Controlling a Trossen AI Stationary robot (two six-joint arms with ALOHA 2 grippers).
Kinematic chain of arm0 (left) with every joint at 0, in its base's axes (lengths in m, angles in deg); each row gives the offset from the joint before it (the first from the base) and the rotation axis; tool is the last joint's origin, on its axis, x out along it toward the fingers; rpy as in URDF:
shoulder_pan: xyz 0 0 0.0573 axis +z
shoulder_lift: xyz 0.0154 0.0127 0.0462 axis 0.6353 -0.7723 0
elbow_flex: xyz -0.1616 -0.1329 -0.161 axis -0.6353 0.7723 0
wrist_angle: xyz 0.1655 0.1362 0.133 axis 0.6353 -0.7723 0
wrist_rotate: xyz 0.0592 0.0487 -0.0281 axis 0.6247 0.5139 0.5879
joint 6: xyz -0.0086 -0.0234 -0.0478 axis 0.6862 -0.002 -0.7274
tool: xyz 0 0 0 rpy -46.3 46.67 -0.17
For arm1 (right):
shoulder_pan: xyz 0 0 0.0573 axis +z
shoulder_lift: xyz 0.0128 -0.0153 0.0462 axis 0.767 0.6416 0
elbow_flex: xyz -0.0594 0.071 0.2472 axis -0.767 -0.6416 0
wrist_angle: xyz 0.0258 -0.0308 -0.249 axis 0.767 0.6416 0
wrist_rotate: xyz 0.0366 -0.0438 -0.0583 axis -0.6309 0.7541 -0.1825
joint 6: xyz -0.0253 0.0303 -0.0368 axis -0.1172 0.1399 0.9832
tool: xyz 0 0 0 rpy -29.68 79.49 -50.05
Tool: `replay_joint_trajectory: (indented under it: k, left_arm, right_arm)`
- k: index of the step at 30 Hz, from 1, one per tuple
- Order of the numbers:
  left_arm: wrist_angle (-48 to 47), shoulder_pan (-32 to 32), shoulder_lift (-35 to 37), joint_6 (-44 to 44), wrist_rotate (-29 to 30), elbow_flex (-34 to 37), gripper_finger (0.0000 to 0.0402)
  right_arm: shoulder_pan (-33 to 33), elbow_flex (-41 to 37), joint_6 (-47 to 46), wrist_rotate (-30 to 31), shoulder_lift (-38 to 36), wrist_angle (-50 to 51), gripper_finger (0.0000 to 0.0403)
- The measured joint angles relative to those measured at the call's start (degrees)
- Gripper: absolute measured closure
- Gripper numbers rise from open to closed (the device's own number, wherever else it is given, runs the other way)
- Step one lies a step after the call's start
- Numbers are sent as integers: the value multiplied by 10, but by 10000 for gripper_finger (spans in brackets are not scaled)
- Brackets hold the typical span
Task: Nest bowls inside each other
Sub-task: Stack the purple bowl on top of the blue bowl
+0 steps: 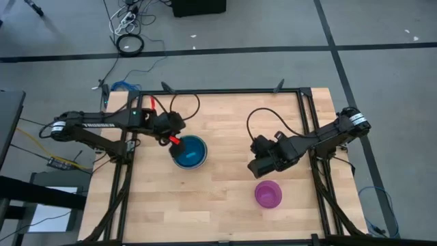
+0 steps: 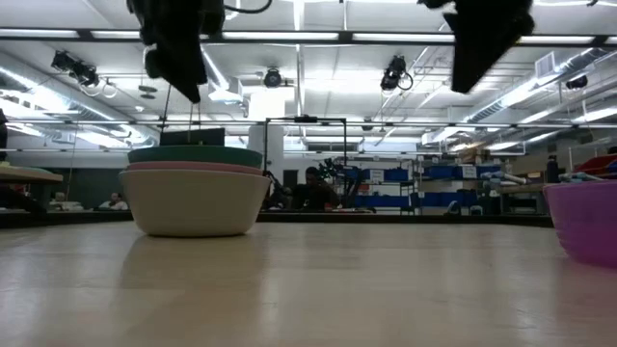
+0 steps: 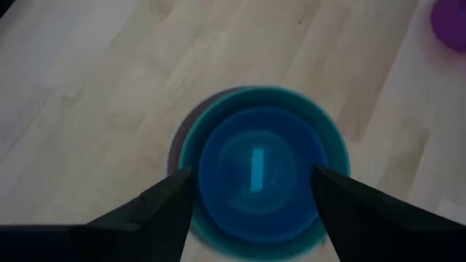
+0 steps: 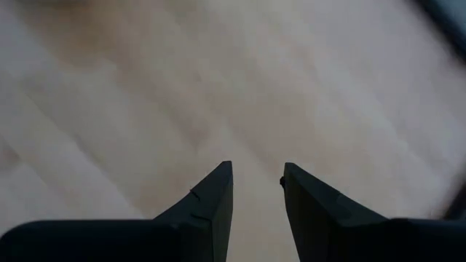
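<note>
A stack of nested bowls stands left of the table's middle. Its outer white-grey bowl rests on the wood, with a pink rim and a teal rim above it. The blue bowl sits innermost. My left gripper hangs open above the stack, clear of it, its fingers apart over the blue bowl's two sides. A purple bowl stands alone at the near right. My right gripper is open over bare wood, just beyond the purple bowl, with nothing between its fingers.
A black frame runs along the table's far and side edges. Bare wood lies between the stack and the purple bowl and along the near edge. Cables and a floor lie beyond the far edge.
</note>
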Motion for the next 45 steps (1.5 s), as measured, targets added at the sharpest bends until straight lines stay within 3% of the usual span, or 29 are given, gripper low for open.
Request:
replay_joint_trajectory:
  k: [8, 15, 31, 39, 42, 45]
  left_arm:
    - [-104, -16, 27, 19, 3, -39, 122]
    - [-172, -34, 73, -17, 43, -38, 122]
    - [-173, -75, 164, -51, 95, -37, 122]
    - [-174, -75, 169, -53, 105, -37, 122]
    - [-174, -75, 169, -53, 117, -37, 122]
    - [-175, -75, 169, -53, 125, -37, 122]
  right_arm:
    - [23, -85, -61, -178, 0, -29, 293]
    - [59, -129, -100, -254, 0, -97, 293]
    - [93, -234, -139, -244, 0, -224, 293]
    - [92, -315, -137, -239, 0, -371, 295]
    - [89, -337, -123, -235, 0, -413, 322]
    - [81, -339, -100, -239, 0, -414, 382]
